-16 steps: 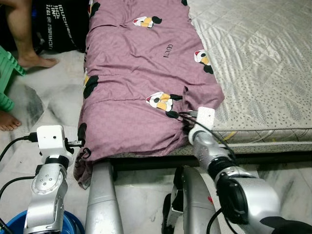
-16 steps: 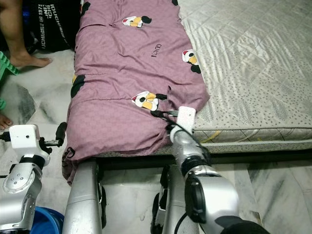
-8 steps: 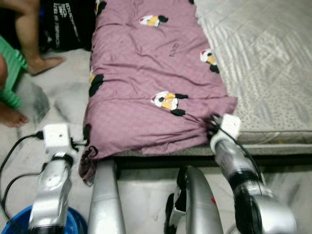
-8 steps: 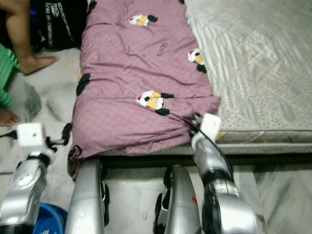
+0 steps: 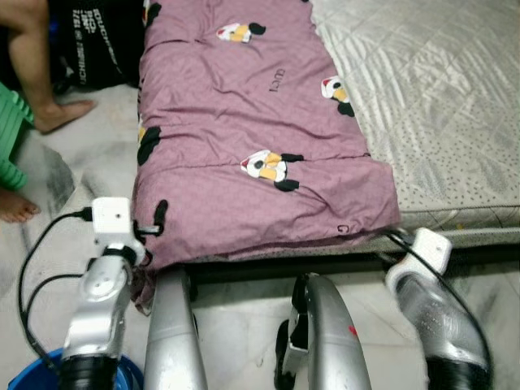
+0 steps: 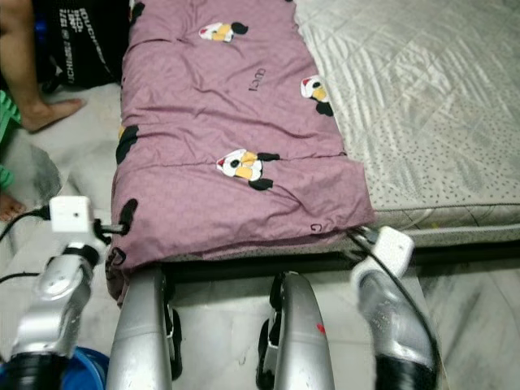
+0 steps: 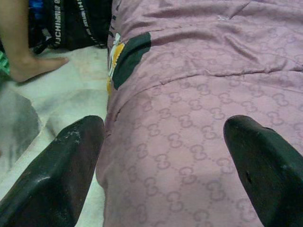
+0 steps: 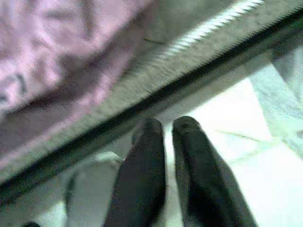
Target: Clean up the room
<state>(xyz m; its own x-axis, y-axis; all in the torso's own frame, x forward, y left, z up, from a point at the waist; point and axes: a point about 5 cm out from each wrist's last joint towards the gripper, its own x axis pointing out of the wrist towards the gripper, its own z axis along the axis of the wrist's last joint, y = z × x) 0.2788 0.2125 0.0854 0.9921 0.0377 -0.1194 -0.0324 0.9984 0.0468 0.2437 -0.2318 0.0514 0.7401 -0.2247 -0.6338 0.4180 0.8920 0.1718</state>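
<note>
At the bed's foot, your right end effector [image 8: 165, 156], fingers together, has let go of the blanket [image 5: 244, 122]; your left end effector [image 7: 165, 165] gapes at its corner.

My arms [image 5: 97, 301] are silver, rounded metal, each topped at the wrist by a white box [image 5: 111, 216] with black cables [image 5: 36, 252] looping back. My fingers [image 7: 57, 175] are long, black, scuffed. My silver legs [image 5: 325, 341] carry a small red mark.
</note>
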